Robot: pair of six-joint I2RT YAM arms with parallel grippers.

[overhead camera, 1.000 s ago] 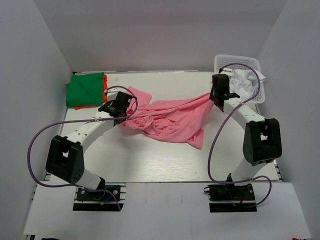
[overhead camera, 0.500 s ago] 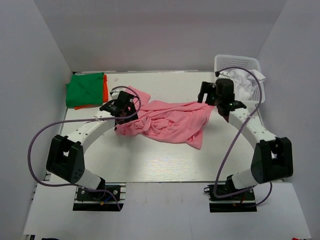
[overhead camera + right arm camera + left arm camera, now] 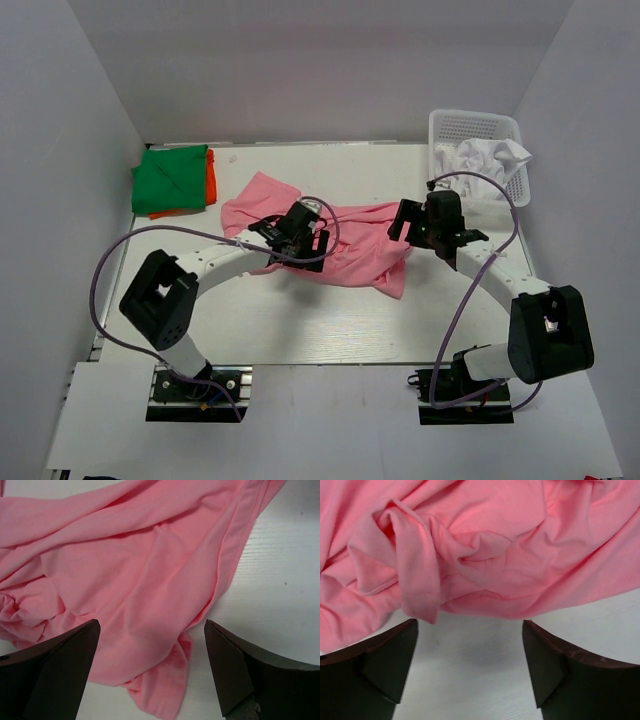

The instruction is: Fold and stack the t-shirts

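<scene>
White wood-grain table [image 3: 300, 320]; soft salmon t-shirt [image 3: 362, 246], crumpled; left gripper [image 3: 469, 630], right gripper [image 3: 152, 630] jaws spread, empty.

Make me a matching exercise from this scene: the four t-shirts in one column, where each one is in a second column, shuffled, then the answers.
Column one
1. pink t-shirt
2. green t-shirt
3. white t-shirt
4. orange t-shirt

Column two
A. bunched in the basket, far right
B. crumpled in the middle of the table
C. folded, on top of the far-left pile
D. under another shirt, only an edge showing

Pairs: 1-B, 2-C, 3-A, 4-D
</scene>
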